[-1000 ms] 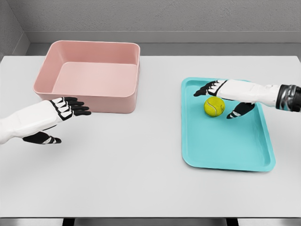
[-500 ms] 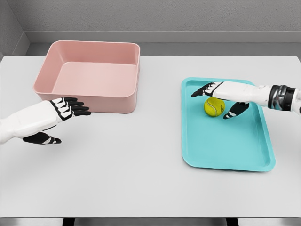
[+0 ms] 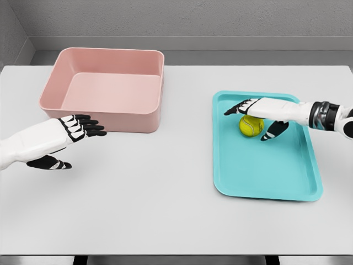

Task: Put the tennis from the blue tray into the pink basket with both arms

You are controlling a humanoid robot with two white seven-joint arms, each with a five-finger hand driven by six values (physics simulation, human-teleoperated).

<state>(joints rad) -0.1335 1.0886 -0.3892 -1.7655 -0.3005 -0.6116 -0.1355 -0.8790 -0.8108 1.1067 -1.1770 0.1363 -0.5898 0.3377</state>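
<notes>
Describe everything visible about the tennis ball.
The tennis ball is yellow-green and fuzzy-looking, with a faint pale seam. It sits on the floor of the blue tray, in its far half. The right hand arches over it, fingers spread beyond its top and thumb at its right side; whether they touch it cannot be told.

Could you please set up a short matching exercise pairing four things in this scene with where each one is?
Things:
1. tennis ball
2. pink basket
3. left hand
4. right hand

Places:
A. over the ball, fingers spread
B. far left of the table, nothing in it
C. on the blue tray
D. open, in front of the basket

Pairs: 1-C, 2-B, 3-D, 4-A
</notes>
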